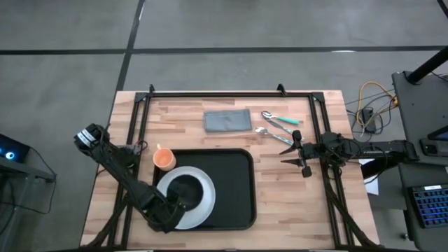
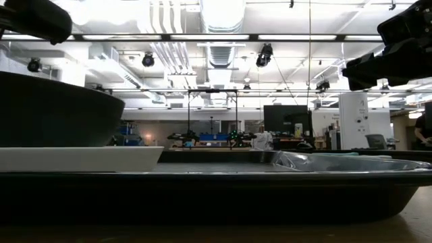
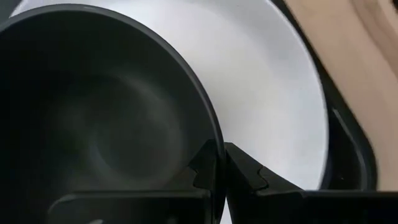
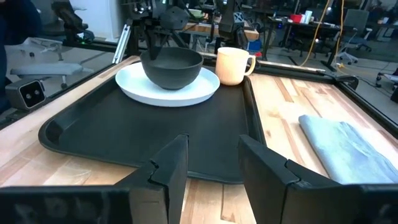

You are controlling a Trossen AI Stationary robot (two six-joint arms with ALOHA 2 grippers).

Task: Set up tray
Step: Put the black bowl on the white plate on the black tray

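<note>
Left jaws [image 3: 217, 163] clench the dark round bowl's [image 1: 185, 190] rim, steadying it on the white plate [image 1: 204, 203]; right jaws [image 4: 211, 163] released, facing the flat black tray [image 4: 155, 134].

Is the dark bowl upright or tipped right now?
Upright: the dark bowl sits level on the white plate, opening upward, with the left gripper shut on its rim.

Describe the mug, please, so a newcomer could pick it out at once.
Find the black tray on the wooden table. Just inside its far left corner, beside the white plate, stands the mug, the only orange, handled item there.
</note>
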